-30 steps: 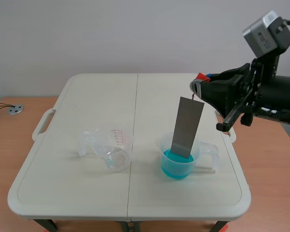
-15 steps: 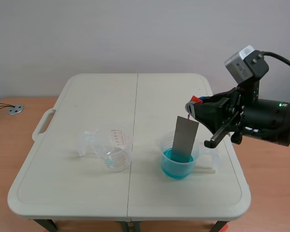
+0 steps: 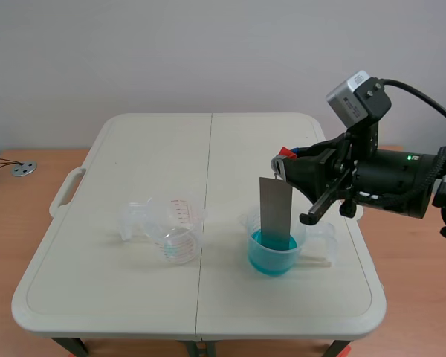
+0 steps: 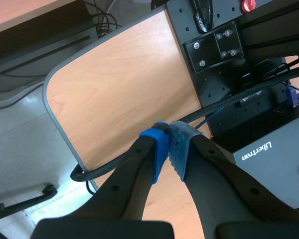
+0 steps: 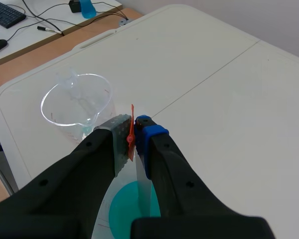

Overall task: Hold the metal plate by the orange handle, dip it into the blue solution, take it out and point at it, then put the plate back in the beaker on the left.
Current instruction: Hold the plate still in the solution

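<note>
My right gripper (image 3: pixel 285 161) is shut on the orange handle (image 5: pixel 131 133) of the grey metal plate (image 3: pixel 276 211). The plate hangs upright with its lower end inside the beaker of blue solution (image 3: pixel 273 251), right of the table's middle seam. In the right wrist view the thin handle is pinched between my pads, with the blue liquid (image 5: pixel 131 209) below them. The clear beaker on the left (image 3: pixel 177 230) stands upright and holds no liquid. My left gripper (image 4: pixel 170 144) is shut on nothing, off the table over a wooden desk, and is absent from the scene view.
A clear handle sticks out from the left beaker. The white folding table (image 3: pixel 163 149) has a seam down its middle and handles at both sides. A black equipment box (image 4: pixel 269 144) and cables sit under the left gripper.
My right arm has come down and leftward with the plate. The plate's lower end has sunk deeper into the blue beaker, and it now hangs more upright.
</note>
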You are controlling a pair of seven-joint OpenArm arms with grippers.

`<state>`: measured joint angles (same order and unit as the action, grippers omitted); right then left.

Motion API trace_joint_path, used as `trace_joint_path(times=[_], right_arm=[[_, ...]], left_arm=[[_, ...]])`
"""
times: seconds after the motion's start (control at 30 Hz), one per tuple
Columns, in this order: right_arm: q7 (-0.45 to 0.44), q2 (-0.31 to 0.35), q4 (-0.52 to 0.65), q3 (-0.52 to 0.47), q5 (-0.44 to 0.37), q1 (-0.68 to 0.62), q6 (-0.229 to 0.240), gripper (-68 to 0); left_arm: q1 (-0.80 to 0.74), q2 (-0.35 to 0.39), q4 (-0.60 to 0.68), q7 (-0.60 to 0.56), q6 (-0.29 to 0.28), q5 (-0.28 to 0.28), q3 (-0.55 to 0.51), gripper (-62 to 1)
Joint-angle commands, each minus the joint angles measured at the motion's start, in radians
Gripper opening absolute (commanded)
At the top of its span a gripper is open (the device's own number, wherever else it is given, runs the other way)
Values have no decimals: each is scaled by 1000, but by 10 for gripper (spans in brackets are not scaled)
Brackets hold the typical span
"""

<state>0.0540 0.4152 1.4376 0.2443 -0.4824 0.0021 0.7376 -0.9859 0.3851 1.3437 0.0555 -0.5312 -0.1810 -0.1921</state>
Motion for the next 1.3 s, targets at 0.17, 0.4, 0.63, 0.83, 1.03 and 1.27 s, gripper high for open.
trace_joint_path(times=[0.17, 0.4, 0.63, 0.83, 1.03, 1.27], right_arm=[[6, 6, 3, -1, 4, 0, 8, -664], [6, 6, 3, -1, 5, 0, 8, -664], [6, 6, 3, -1, 4, 0, 8, -664], [3, 6, 3, -1, 4, 0, 8, -664], [3, 6, 3, -1, 4, 0, 8, -664], [-6, 6, 3, -6, 0, 0, 8, -664]], left_arm=[[-8, -5, 10, -6, -6, -6, 3, -592], [-8, -5, 10, -6, -6, -6, 3, -592], [-8, -5, 10, -6, -6, -6, 3, -592], [-8, -5, 10, -6, -6, -6, 3, -592], [-8, -5, 10, -6, -6, -6, 3, -592], [-8, -5, 10, -6, -6, -6, 3, -592]])
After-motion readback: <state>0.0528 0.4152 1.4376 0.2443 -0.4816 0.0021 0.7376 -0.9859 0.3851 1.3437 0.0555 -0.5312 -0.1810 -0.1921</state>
